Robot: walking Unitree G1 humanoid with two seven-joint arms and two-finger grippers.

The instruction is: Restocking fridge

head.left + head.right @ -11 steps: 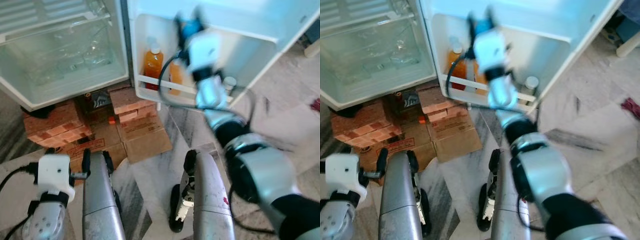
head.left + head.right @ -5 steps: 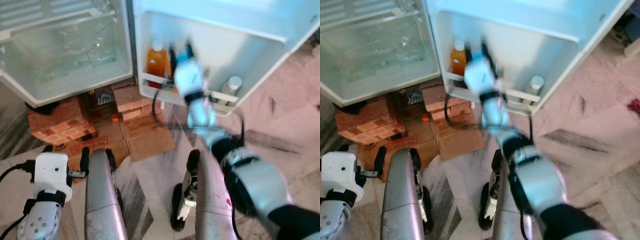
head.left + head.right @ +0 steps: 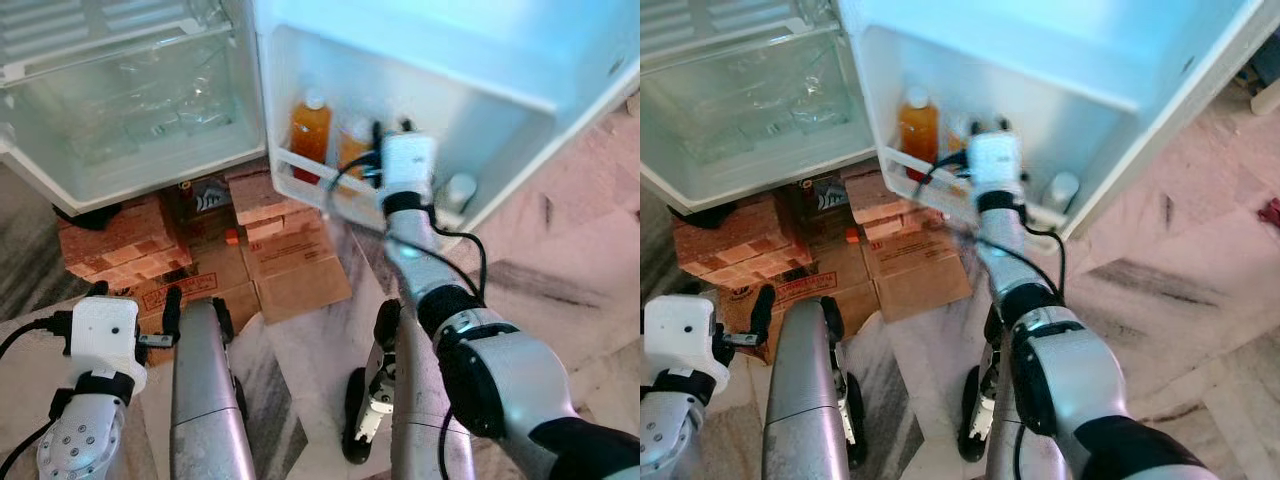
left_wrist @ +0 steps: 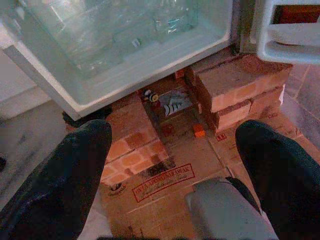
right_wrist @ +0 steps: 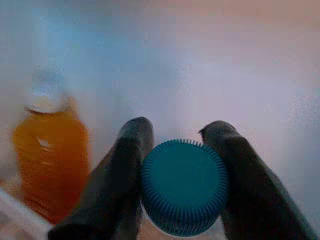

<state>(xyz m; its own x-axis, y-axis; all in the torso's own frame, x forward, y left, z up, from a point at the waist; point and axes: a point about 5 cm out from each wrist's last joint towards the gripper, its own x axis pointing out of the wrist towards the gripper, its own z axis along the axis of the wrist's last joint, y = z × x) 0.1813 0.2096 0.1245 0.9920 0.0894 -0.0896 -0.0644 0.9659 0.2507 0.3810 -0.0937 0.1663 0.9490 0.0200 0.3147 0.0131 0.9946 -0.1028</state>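
Note:
The fridge door shelf point(image 3: 300, 163) holds an orange juice bottle point(image 3: 309, 130), a second orange bottle point(image 3: 351, 150) beside it and a white-capped bottle point(image 3: 460, 190) further right. My right gripper point(image 3: 392, 130) reaches into this shelf between them. In the right wrist view its fingers point(image 5: 125, 180) are shut on the blue cap point(image 5: 184, 192) of a bottle, whose body is hidden below the cap. An orange juice bottle point(image 5: 50, 150) stands just beside it. My left gripper point(image 4: 172, 160) hangs low by my left leg, open and holding nothing.
The fridge body point(image 3: 130, 100) stands open with a clear drawer inside. It rests on red bricks point(image 3: 110, 245). Flattened cardboard boxes point(image 3: 295, 275) lie on the marble floor before it. My silver legs point(image 3: 205, 400) fill the foreground.
My right gripper has come down from high on the door into the lower door shelf and is still moving. The left arm stays where it was.

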